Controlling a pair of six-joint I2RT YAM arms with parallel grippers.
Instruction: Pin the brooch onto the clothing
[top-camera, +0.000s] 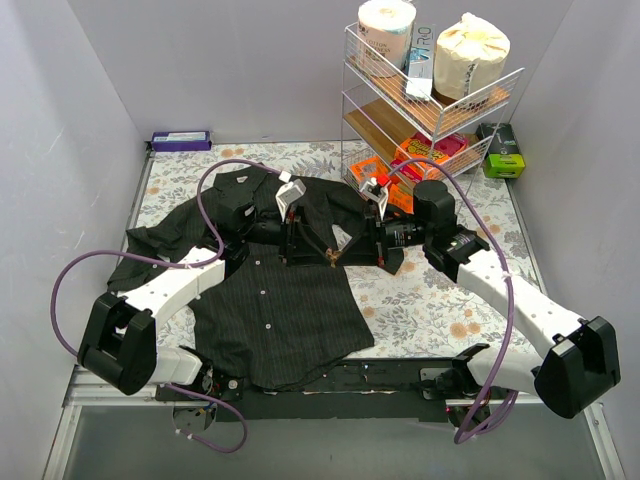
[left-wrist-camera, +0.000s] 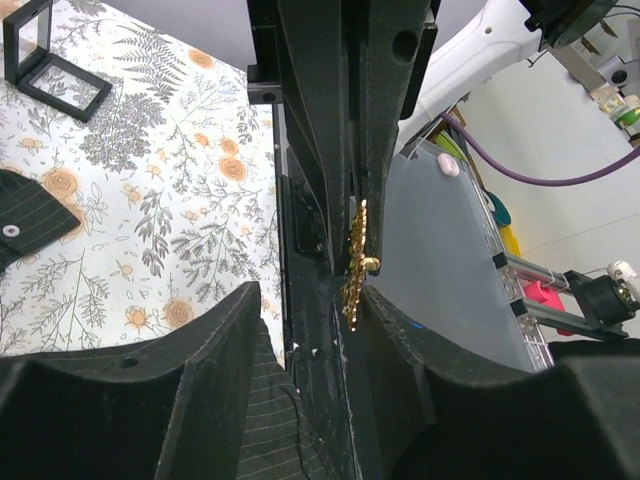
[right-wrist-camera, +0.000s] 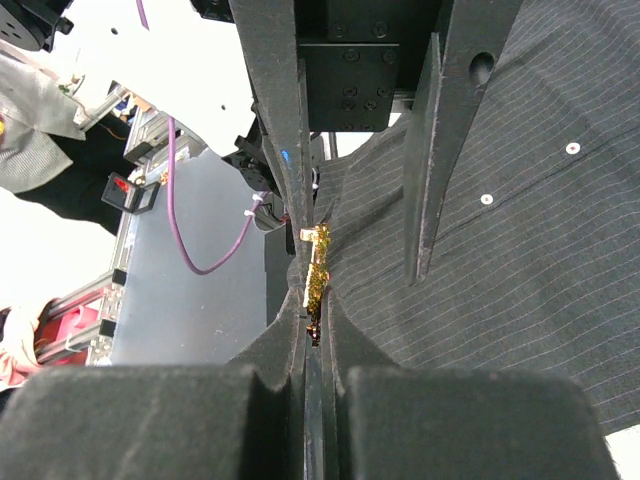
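- Looking from above: the shirt (top-camera: 285, 310) lies spread on the table (top-camera: 450, 300). Both my claws meet over its chest with the brooch (top-camera: 332, 257) between them — the pinning itself has yet to begin, I judge.
- Left wrist: my left claw (left-wrist-camera: 315, 300) stands open, one finger on either side of the gold brooch, with striped cloth bunched below.
- Right wrist: my right claw (right-wrist-camera: 315, 320) is clamped on the brooch, which shows edge-on as a thin, leafy gold strip just beside the cloth. Next, I reckon, the pin must go through the fabric — the left steadying it.
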